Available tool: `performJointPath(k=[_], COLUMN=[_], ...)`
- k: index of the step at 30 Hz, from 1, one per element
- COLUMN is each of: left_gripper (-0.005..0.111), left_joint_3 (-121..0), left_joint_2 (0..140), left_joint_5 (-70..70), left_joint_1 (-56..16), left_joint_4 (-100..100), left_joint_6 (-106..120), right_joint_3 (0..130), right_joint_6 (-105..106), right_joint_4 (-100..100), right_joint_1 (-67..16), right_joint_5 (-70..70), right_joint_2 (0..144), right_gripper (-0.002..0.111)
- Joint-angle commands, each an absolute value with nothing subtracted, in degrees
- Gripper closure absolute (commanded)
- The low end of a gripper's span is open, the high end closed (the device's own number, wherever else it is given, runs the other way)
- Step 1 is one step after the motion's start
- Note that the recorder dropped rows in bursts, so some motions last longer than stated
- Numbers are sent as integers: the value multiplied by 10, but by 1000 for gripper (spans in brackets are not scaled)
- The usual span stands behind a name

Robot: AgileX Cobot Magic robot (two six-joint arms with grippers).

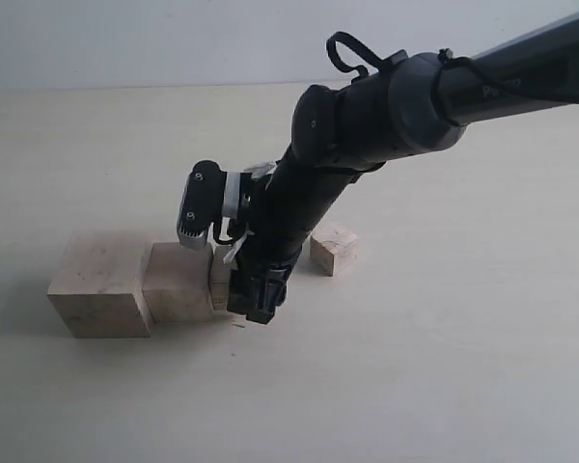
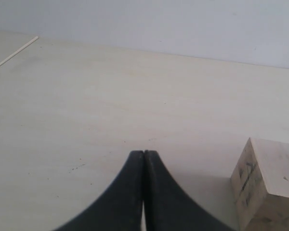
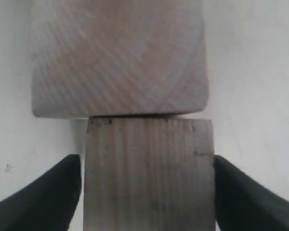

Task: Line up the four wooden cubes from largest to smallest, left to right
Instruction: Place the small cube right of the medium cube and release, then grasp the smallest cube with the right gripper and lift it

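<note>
The big cube [image 1: 96,285] stands at the left with the medium cube [image 1: 179,280] touching its right side. My right gripper [image 1: 256,297] reaches across from the right and is opening around the smaller cube with darker grain lines [image 3: 149,173], one finger [image 3: 53,192] on each side. That cube is butted against the medium cube [image 3: 118,57]; the arm mostly hides it in the exterior view. The tiny cube [image 1: 333,248] sits apart, behind and to the right. My left gripper [image 2: 144,153] is shut and empty over bare table, beside a pale cube's corner [image 2: 269,185]; which cube, I cannot tell.
The pale tabletop [image 1: 444,367] stretches to the front and right of the cubes. The right arm's dark elbow [image 1: 367,116] hangs over the middle of the scene. A pale wall [image 1: 174,39] bounds the far side.
</note>
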State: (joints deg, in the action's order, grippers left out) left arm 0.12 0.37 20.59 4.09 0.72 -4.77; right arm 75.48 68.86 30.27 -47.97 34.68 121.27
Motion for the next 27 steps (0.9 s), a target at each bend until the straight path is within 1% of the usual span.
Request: performJointPath(k=[1, 4, 6, 9, 11, 12, 15, 20, 24, 27], left_gripper=[107, 107, 107, 107, 107, 107, 107, 107, 107, 107], left_joint_3=[0, 0, 0, 0, 0, 0, 0, 0, 0, 0], left_joint_2=[0, 0, 0, 0, 0, 0, 0, 0, 0, 0], left_joint_5=[202, 202, 202, 202, 202, 202, 202, 202, 202, 202], left_joint_1=[38, 38, 38, 38, 38, 38, 38, 38, 38, 38], left_joint_4=[9, 9, 9, 9, 9, 9, 9, 9, 9, 9], left_joint_6=[-48, -48, -48, -48, -48, -48, -48, -48, -48, -48], right_joint_3=[753, 753, 753, 753, 753, 753, 733, 683, 682, 682], right_joint_6=[693, 692, 662, 544, 436, 355, 205, 217, 219, 260], right_joint_4=[300, 297, 287, 181, 112, 86, 90, 114, 127, 171], right_joint_1=[-480, -480, -478, -467, -437, -406, -346, -347, -347, -347], right_joint_5=[333, 325, 339, 374, 377, 377, 395, 364, 352, 341], right_joint_2=[1214, 1188, 1130, 1023, 976, 958, 980, 1047, 1095, 1125], right_gripper=[22, 13, 10, 10, 11, 12, 15, 19, 21, 24])
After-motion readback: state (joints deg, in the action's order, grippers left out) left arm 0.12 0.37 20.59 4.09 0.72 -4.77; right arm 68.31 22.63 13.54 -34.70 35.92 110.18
